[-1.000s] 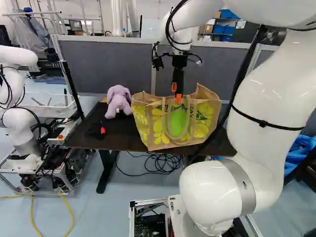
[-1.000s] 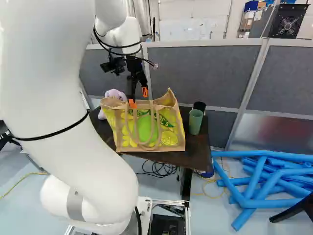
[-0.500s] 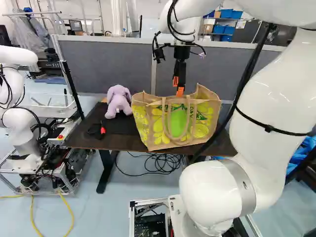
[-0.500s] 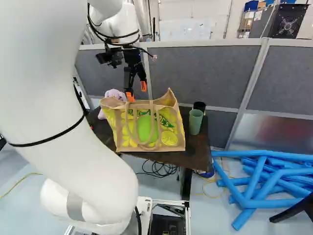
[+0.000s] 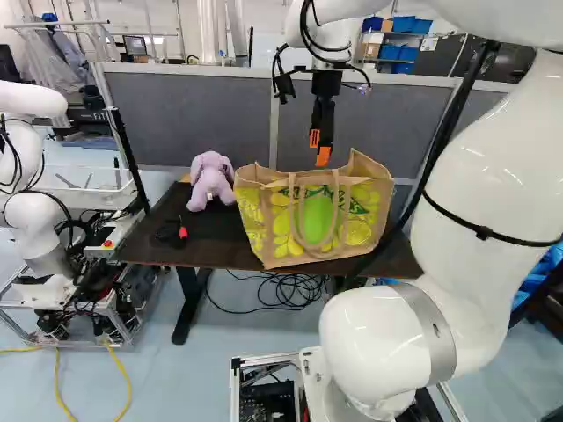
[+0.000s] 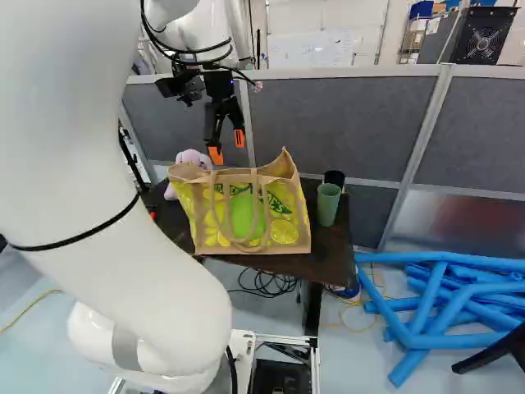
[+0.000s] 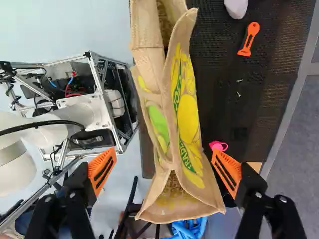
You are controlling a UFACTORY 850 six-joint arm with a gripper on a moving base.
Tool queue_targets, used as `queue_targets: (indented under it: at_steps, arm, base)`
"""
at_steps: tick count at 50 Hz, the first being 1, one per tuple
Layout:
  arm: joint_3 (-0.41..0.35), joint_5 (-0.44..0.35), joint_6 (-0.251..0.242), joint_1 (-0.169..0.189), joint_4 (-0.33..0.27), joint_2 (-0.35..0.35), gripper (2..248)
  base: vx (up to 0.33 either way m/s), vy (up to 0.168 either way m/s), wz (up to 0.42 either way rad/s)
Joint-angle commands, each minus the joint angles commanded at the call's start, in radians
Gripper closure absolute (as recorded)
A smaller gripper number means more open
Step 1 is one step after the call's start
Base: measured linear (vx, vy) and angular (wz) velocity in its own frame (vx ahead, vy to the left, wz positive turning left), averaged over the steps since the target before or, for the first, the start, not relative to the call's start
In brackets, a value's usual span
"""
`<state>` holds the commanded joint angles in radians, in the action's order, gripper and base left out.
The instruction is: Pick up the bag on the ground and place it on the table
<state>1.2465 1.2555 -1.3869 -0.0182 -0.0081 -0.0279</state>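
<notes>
Orange pads [image 5: 323, 156] are now higher than in the earlier frames: the gripper [image 5: 318, 148] has risen away from the bag [image 5: 303, 211], while the bag has kept its place. The arm reaches forward, and its wrist is above the bag with the gripper pointing down. The two fingers stand wide apart, one toward each long side of the bag, and, as far as I can judge from these angles, they touch nothing. Under them, the bag stands upright on the dark table [image 5: 145, 244]. At its left in the left base view sits a purple plush toy [image 5: 211, 180]. Beside the bag, the wrist view shows an orange-handled tool [image 7: 248, 39] lying on the table. To the bag's right in the right base view stand a green cup [image 6: 326, 205] and, just behind it, a black cup [image 6: 335, 176].
</notes>
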Motion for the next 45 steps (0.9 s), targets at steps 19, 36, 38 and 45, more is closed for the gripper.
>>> queue_targets:
  at_steps: [19, 36, 38, 45]
  arm:
    - [0.0, 0.0, 0.0, 0.0, 0.0, 0.0, 3]
    - [0.0, 0.0, 0.0, 0.0, 0.0, 0.0, 3]
    - [0.0, 0.0, 0.0, 0.0, 0.0, 0.0, 3]
    - [0.0, 0.0, 0.0, 0.0, 0.0, 0.0, 3]
  base:
    - [-0.015, 0.0, 0.0]
    - [-0.07, 0.001, 0.005]
    - [-0.088, 0.0, 0.0]
    - [-0.1, -0.005, 0.001]
